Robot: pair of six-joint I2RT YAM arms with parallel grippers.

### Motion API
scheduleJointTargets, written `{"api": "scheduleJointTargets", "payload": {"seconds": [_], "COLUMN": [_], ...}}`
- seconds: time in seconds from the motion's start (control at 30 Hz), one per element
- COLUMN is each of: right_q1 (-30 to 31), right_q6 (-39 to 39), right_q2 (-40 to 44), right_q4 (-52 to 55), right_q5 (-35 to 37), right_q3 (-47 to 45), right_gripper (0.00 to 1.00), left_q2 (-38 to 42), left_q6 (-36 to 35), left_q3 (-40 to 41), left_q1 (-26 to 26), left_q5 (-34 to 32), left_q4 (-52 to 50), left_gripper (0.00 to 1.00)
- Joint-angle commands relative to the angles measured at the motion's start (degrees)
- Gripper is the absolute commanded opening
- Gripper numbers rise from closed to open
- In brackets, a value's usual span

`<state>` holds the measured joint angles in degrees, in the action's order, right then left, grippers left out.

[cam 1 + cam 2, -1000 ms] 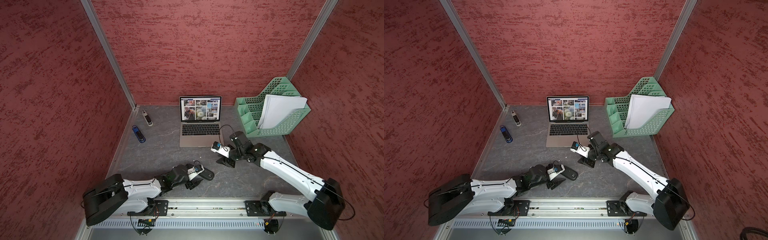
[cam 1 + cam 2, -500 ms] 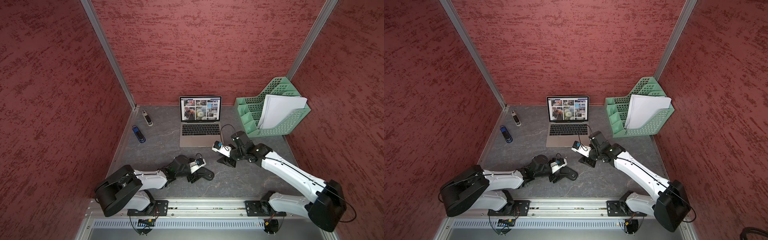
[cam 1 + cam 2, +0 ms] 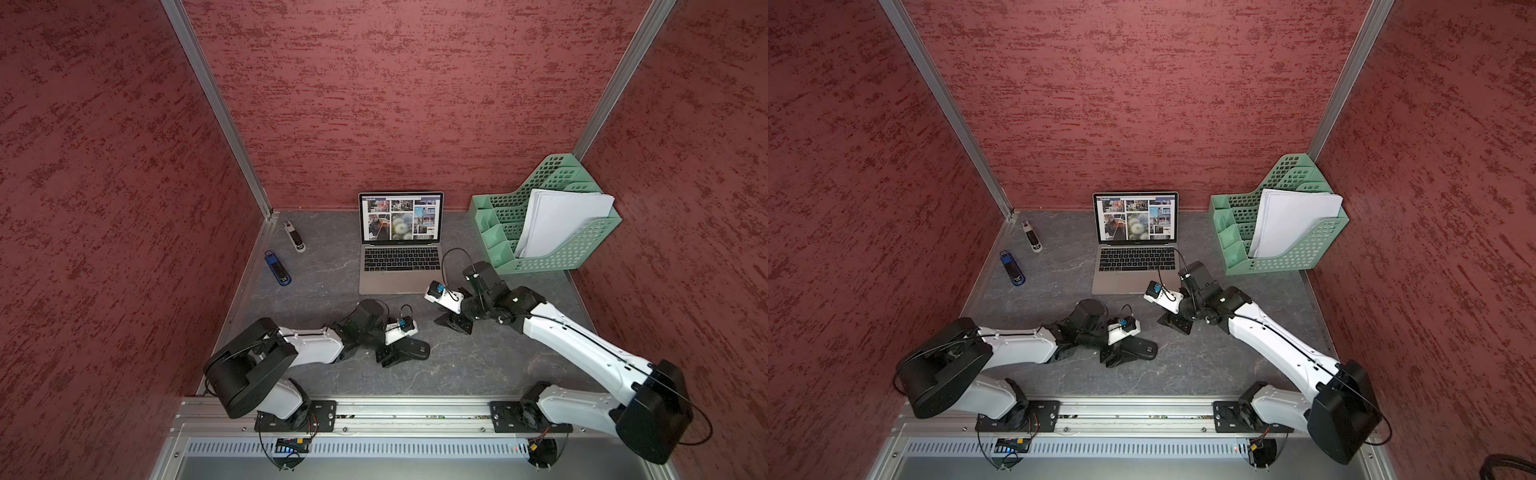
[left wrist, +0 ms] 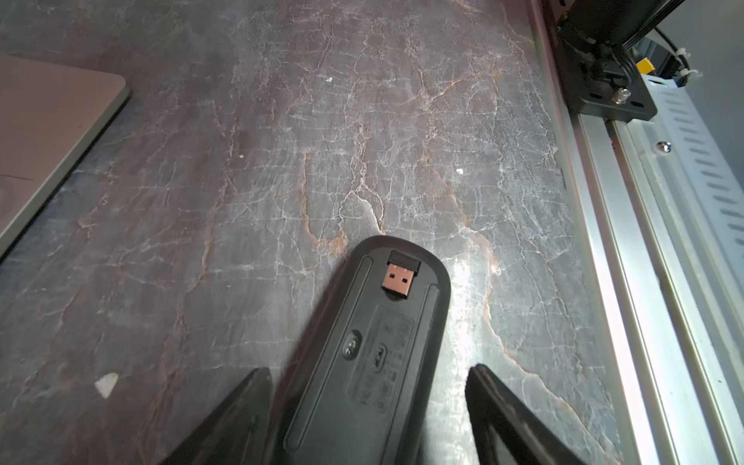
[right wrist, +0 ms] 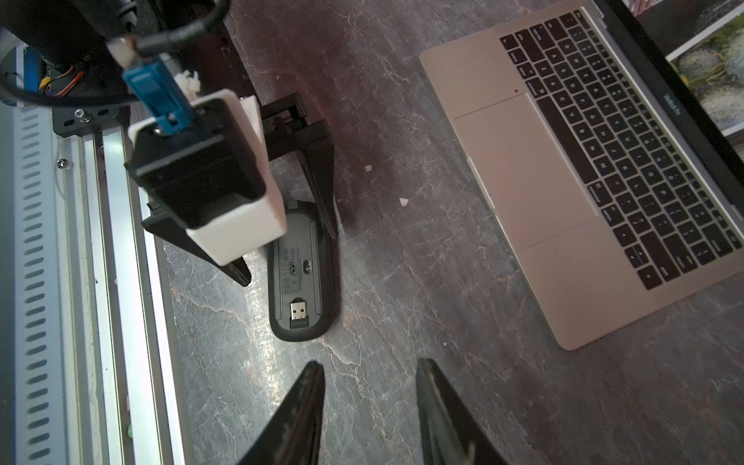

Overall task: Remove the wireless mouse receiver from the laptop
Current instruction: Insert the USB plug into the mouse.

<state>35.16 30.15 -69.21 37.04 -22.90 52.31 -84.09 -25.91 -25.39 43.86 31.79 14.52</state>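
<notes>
The silver-grey laptop stands open at the back middle, and its corner shows in the wrist views. A black mouse lies upside down on the table. The wireless mouse receiver sits in a slot in the mouse's underside, metal plug showing. My left gripper is open and straddles the mouse, with a gap on one side. My right gripper is part open and empty, well above the table by the laptop's front right corner.
A green file rack with white papers stands at the back right. A blue-and-black stick and a grey-white stick lie by the left wall. An aluminium rail runs along the front edge. Red walls close in three sides.
The left arm's shoulder and elbow have swung forward and inward, while its gripper stays around the mouse. The right arm has barely moved.
</notes>
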Motion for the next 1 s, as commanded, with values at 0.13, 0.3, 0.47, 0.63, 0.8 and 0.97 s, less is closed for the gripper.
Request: {"api": "scheduleJointTargets", "payload": {"seconds": [0.13,0.3,0.47,0.63,0.8,0.97], "right_q1": [-0.69,-0.69,-0.7,-0.7,-0.69,-0.63], "right_q6": [-0.71,-0.71,-0.71,-0.71,-0.71,-0.71], "right_q2": [0.83,1.01,0.92,0.77,0.67,0.57], "right_q4": [-1.17,-1.17,-1.17,-1.17,-1.17,-1.17], "right_q5": [-0.58,-0.58,-0.58,-0.58,-0.58,-0.58], "right_q3": [-1.11,-1.22,-1.41,-1.39,-1.77,-2.34], "right_gripper": [0.42,0.42,0.42,0.42,0.42,0.42], "left_q2": [-0.23,-1.51,-3.17,-4.63,-5.81,-4.3], "left_q6": [-2.97,-3.33,-2.61,-1.37,-0.54,-0.46], "left_q3": [-0.45,-0.34,1.03,2.86,4.8,5.34], "left_q1": [-0.46,-0.39,0.19,2.31,4.57,4.96], "left_q5": [2.11,2.8,0.24,-6.12,-11.41,-12.42], "left_q4": [-3.36,-3.0,1.51,7.73,12.32,13.73], "left_gripper": [0.79,0.79,0.79,0.78,0.74,0.7]}}
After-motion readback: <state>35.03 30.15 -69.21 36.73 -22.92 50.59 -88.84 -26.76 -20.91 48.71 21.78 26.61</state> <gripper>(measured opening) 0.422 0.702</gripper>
